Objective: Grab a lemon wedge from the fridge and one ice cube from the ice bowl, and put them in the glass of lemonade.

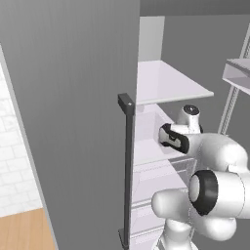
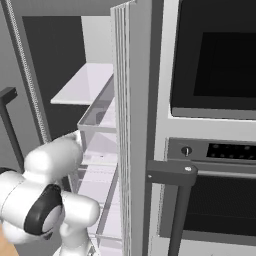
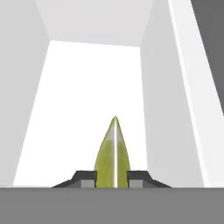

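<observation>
1. The fridge [image 1: 73, 122] is big and grey, and both of its doors stand open.
2. In the left base view a dark bar handle [image 1: 128, 166] runs down the edge of the left door.
3. In the right base view the other door [image 2: 132, 125] is seen edge-on, with its own dark handle [image 2: 175, 200] low down.
4. Inside the fridge there is a white shelf [image 1: 166, 83] up high, and clear drawers [image 1: 156, 180] sit below it.
5. The white robot arm [image 1: 215, 185] reaches into the fridge, under the white shelf.
6. The hand view looks along the gripper [image 3: 112, 178] into a white space with pale walls.
7. The lemon wedge [image 3: 112, 153] is small and yellow-green, with a pale stripe down its middle and a pointy tip.
8. The wedge sits right between the two dark fingertips [image 3: 85, 177], one on each side of it.
9. The fingertips are pressed close against the wedge, so the gripper is squeezed onto the lemon wedge.
10. A white floor [image 3: 87, 109] spreads out past the wedge's tip.
11. To the right of the fridge, in the right base view, there is a dark oven [image 2: 215, 150] with a round knob [image 2: 186, 150].
</observation>
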You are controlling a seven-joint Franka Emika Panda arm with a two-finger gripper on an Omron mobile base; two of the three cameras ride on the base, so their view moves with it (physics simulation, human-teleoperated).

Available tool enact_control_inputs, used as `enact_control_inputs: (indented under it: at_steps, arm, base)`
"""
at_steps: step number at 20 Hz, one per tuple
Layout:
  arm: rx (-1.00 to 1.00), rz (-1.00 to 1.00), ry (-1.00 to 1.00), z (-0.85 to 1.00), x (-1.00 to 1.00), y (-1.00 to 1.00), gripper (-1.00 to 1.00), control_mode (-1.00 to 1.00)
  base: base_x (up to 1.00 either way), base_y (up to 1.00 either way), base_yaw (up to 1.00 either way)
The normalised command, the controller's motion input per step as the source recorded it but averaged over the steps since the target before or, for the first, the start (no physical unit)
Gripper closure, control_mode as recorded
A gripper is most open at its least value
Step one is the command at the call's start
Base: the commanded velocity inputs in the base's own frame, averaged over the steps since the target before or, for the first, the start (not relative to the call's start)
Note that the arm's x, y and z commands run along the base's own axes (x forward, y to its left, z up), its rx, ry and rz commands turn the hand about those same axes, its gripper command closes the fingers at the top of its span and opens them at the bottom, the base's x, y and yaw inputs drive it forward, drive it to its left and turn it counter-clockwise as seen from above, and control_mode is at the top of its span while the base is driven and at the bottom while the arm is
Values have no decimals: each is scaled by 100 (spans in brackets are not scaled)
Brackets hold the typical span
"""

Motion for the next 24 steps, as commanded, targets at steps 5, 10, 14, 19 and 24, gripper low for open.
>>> enact_control_inputs:
  at_steps: [5, 10, 14, 19, 24]
  arm:
    - [1, 0, 0, 56, -99, 1, 100, -100]
    - [0, 0, 0, 98, -100, 20, 100, -100]
    - [0, 0, 0, 100, -100, 38, 100, -100]
    - [0, 0, 0, 100, -90, 43, 100, -100]
    - [0, 0, 0, 100, -100, 23, 100, -100]
  base:
    - [0, 0, 0]
    - [0, 0, 0]
    - [0, 0, 0]
    - [0, 0, 0]
    - [0, 0, 0]
